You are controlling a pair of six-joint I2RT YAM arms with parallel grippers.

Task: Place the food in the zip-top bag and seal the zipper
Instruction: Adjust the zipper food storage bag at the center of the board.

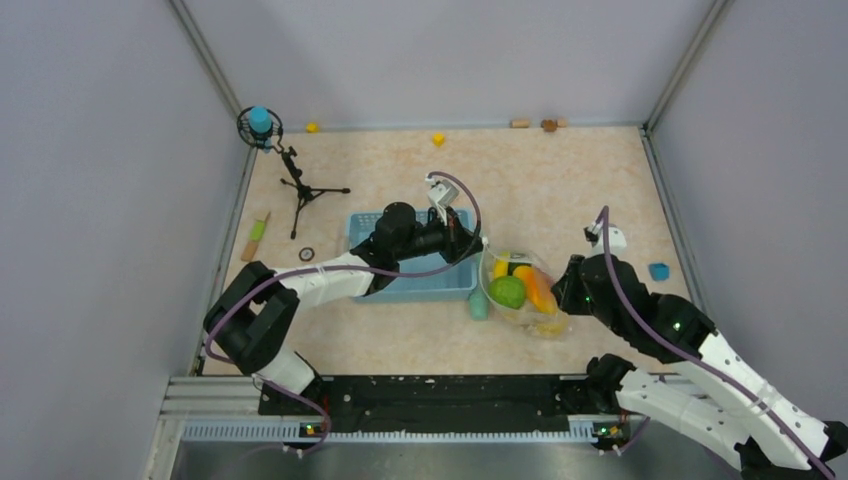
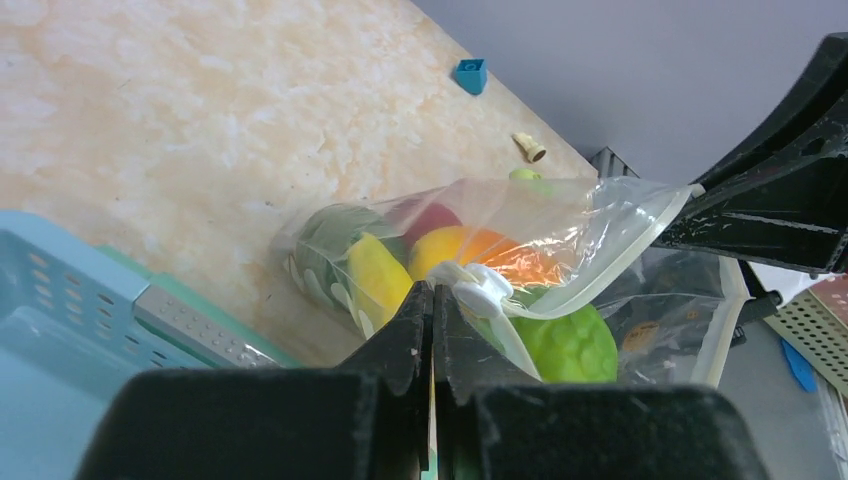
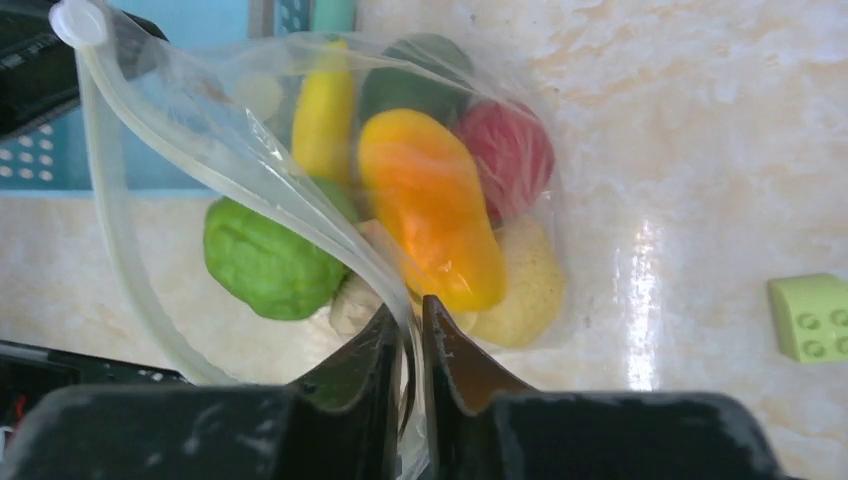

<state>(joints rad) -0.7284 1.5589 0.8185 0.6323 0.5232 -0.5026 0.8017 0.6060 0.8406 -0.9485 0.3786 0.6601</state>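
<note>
The clear zip-top bag (image 1: 522, 292) lies right of the basket with its mouth gaping. Inside it are the food pieces: an orange one (image 3: 430, 210), light green (image 3: 265, 260), red (image 3: 510, 155), a yellow banana (image 3: 322, 115), dark green (image 3: 410, 85) and pale yellow (image 3: 530, 290). My left gripper (image 1: 478, 243) is shut on the zipper rim beside the white slider (image 2: 485, 290). My right gripper (image 1: 565, 290) is shut on the opposite end of the zipper rim (image 3: 110, 230). In the wrist views both grippers, left (image 2: 432, 295) and right (image 3: 408, 310), pinch plastic.
A light-blue basket (image 1: 430, 285) sits under my left arm. A teal stick (image 1: 479, 303) lies beside the bag. A small tripod (image 1: 300, 190) stands at the back left. A blue block (image 1: 658, 271) and a green block (image 3: 812, 315) lie to the right.
</note>
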